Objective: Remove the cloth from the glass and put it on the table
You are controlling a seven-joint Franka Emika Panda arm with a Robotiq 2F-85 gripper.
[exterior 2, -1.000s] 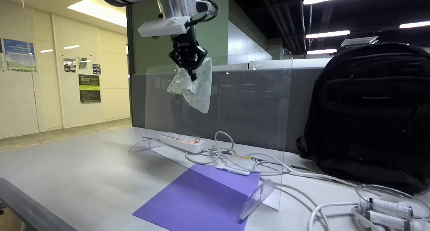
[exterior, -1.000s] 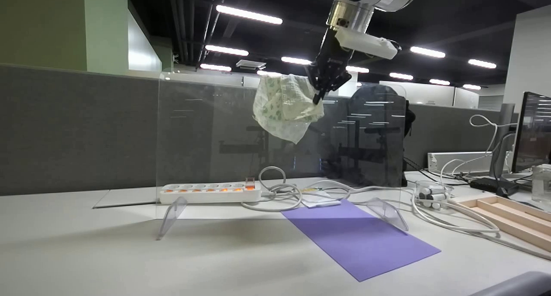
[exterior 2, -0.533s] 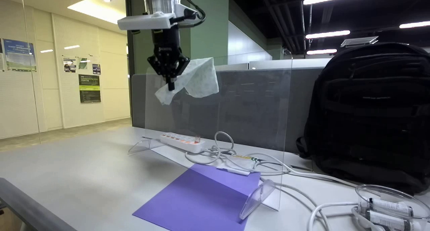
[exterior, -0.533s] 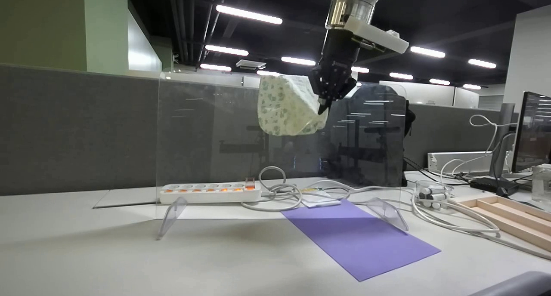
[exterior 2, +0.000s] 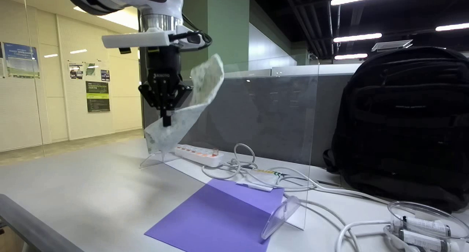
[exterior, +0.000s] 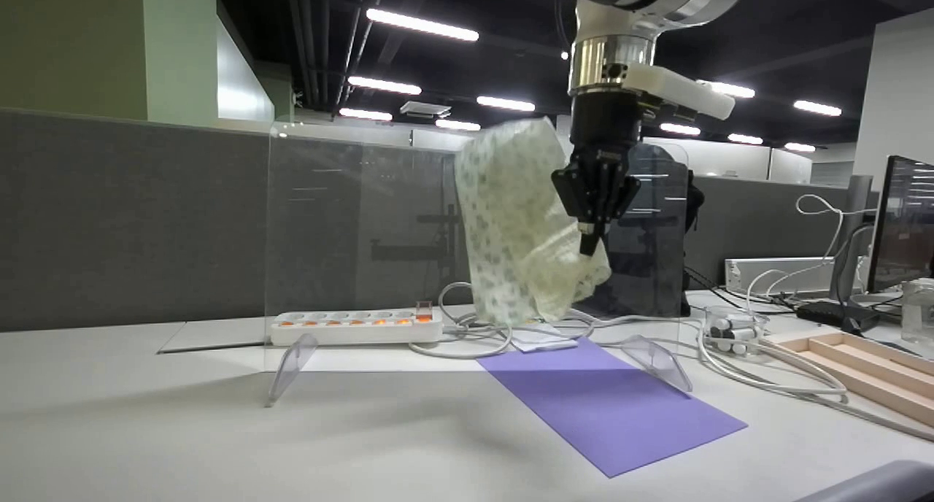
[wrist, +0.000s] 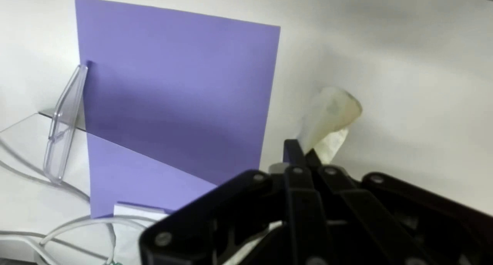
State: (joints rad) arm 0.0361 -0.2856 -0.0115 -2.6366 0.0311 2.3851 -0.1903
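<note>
Exterior view, left to right: a power strip (exterior: 356, 330) lies behind the glass (exterior: 394, 217), which clear feet (exterior: 290, 371) prop upright. The cloth (exterior: 507, 217) is above the table (exterior: 182, 436), one end pinched in the gripper (exterior: 588, 245) in front of the glass, presumably to drag the rest over its top; whether cloth and glass touch is hard to tell. Farther right, a jar (exterior: 735, 313) holds small bottles (exterior: 732, 335).

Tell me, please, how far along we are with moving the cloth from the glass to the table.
Looks done: grasping; in the wrist view the claw is shut on the cloth.
In hand: taking it off the glass panel; the cloth's upper end rises above the panel's top edge in both exterior views, but whether they touch is unclear.
Left: laying it on the table, since it hangs in the air.
</note>
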